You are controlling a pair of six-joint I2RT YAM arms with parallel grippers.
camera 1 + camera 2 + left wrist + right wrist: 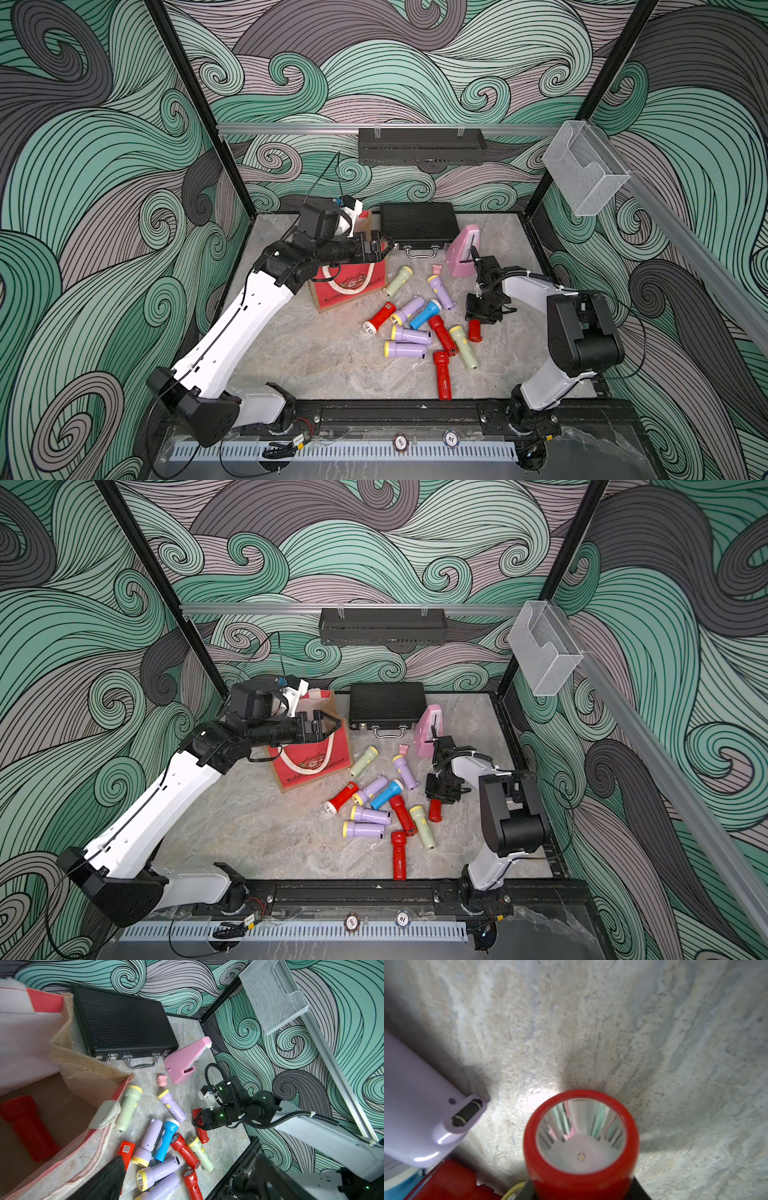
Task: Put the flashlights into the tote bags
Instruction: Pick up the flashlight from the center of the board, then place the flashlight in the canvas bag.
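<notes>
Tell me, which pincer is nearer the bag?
Left. The left pincer hangs open just above the bag, at its rim. The right pincer is well off to the bag's side, shut on a red flashlight.

Left gripper [384,245] spread, right gripper [482,319] clamped.
</notes>
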